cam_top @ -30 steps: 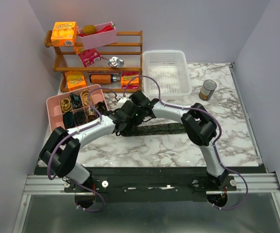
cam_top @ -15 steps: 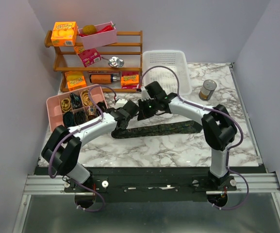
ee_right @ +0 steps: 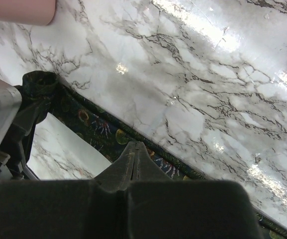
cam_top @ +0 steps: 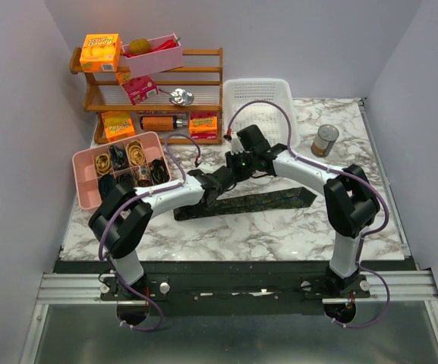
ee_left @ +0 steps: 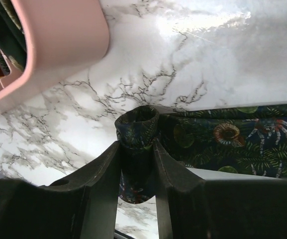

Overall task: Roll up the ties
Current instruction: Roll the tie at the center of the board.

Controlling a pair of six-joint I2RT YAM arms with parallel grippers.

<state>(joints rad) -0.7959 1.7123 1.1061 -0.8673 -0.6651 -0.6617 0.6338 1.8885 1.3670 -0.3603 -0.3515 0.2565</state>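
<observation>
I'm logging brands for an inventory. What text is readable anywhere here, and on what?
No text reads clearly in any view.
Orange box: print too blurred.
Red carton: print too small.
Two orange packs: print too blurred.
Can: label unreadable.
Tie: pattern only, no words.

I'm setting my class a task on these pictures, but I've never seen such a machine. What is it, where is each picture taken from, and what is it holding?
Two robot arms are bolted to a marble table. One picture looks down from above; the other two come from cameras on the wrists. A patterned tie lies flat, one end rolled up. The left claw grips that roll between its fingers; the right claw is shut and holds nothing. A pink tray, a white basket and a can also stand there.
</observation>
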